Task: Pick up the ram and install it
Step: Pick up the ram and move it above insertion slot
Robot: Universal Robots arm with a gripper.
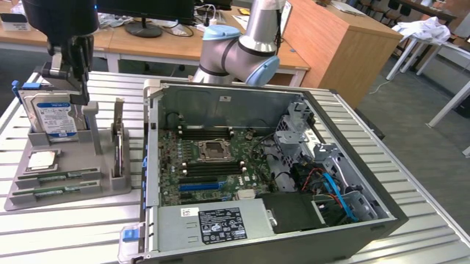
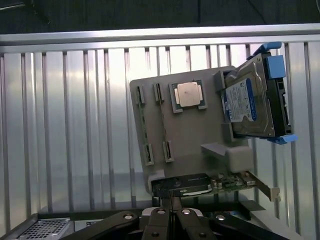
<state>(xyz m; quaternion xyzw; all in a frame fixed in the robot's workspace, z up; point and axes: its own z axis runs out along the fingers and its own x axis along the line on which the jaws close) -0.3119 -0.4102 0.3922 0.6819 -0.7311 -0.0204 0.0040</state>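
Exterior view: my gripper (image 1: 78,96) hangs above the grey tray (image 1: 88,188), close to the hard drive (image 1: 55,118) standing at the tray's twelve o'clock. The ram (image 1: 53,177) lies in its holder at the tray's seven o'clock, with a second stick (image 1: 45,191) just beside it. The open computer case (image 1: 386,206) sits at the tray's three o'clock.

Wrist view: my fingers (image 2: 161,220) are pressed together, pinching nothing, with their tips over the expansion card (image 2: 200,184) at the tray's edge. The ram rests in the tray, apart from me.
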